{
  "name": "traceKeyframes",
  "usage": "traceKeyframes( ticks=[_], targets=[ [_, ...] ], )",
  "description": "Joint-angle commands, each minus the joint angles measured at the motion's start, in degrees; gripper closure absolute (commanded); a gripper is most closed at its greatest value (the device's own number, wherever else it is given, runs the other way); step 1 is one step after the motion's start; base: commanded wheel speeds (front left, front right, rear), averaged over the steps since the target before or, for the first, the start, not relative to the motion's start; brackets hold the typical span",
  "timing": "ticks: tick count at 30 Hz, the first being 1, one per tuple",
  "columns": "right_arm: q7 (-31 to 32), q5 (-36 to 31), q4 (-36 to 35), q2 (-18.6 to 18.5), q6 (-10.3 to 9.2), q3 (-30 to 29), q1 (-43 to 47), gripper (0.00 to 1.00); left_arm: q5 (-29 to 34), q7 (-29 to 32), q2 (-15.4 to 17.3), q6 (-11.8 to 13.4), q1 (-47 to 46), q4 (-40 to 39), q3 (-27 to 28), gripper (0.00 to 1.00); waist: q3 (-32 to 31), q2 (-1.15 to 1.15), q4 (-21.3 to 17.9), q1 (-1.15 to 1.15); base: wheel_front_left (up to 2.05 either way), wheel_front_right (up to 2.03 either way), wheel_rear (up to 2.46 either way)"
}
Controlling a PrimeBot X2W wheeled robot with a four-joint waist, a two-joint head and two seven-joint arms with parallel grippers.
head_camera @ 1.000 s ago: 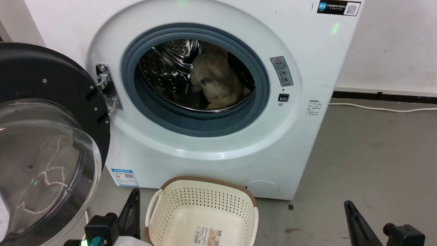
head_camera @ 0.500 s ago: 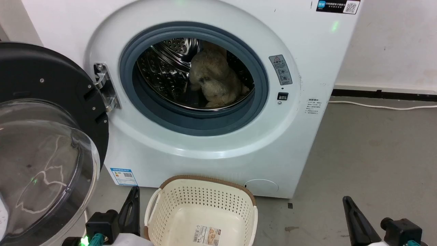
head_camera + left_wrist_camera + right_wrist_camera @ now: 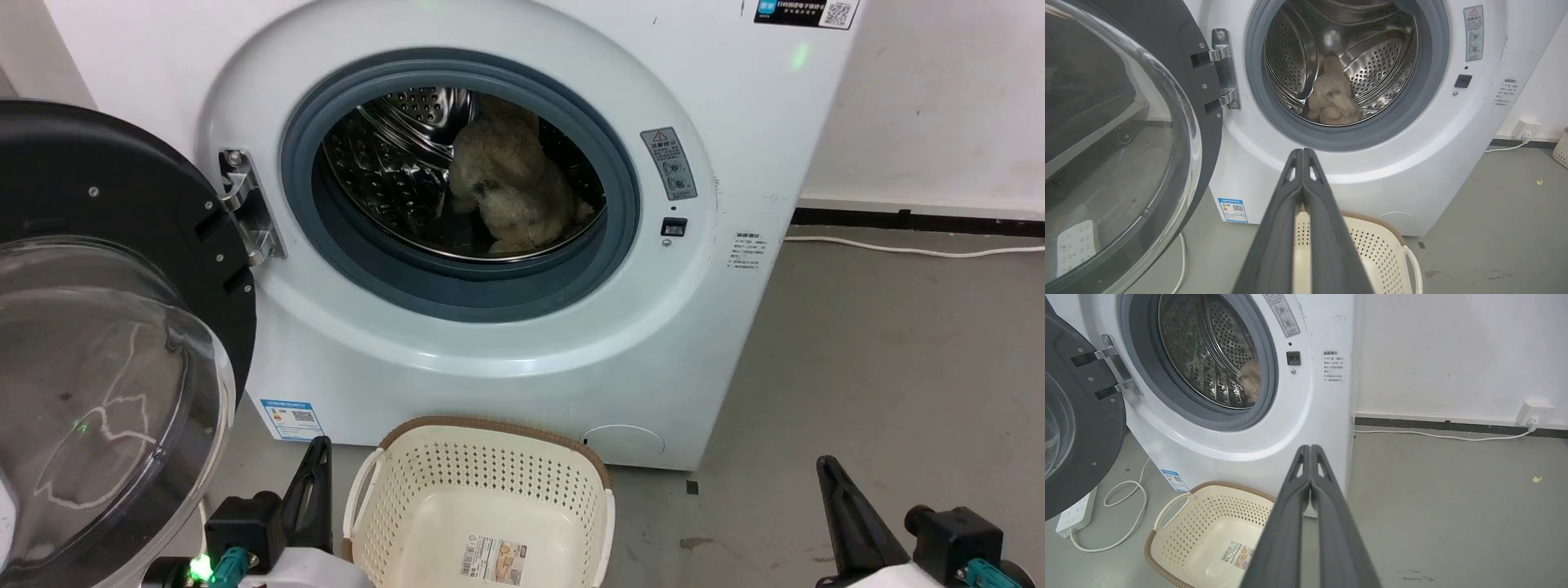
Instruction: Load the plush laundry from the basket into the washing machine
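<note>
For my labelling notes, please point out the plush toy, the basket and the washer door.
plush toy point(image 3: 514, 192): head view, its furry body.
basket point(image 3: 490, 482): head view, its perforated far wall.
washer door point(image 3: 106, 175): head view, its black frame.

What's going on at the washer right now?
The plush toy lies inside the drum of the washing machine, whose door hangs open at the left. The basket holds just its label. The left gripper sits beside the basket, the right gripper farther off; both jaws are shut on nothing.
</note>
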Motion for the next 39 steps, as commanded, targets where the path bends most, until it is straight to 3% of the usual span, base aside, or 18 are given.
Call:
traceKeyframes(
  ticks=[1,39],
  targets=[
    [0.2,-0.67,-0.41,-0.06,0.02,0.07,-1.12,1.0,0.48,0.25,-0.12,-0.1,-0.71,-0.31,0.23,1.0,0.03,0.0,-0.02,0.0,0.0,0.0,0.0],
    [3.51,-4.82,-1.41,-0.09,0.04,0.29,-4.28,1.0,4.22,2.86,-1.24,-0.56,-2.5,-0.74,2.06,1.0,1.06,0.0,-0.67,0.0,0.0,0.0,0.0]
  ],
)
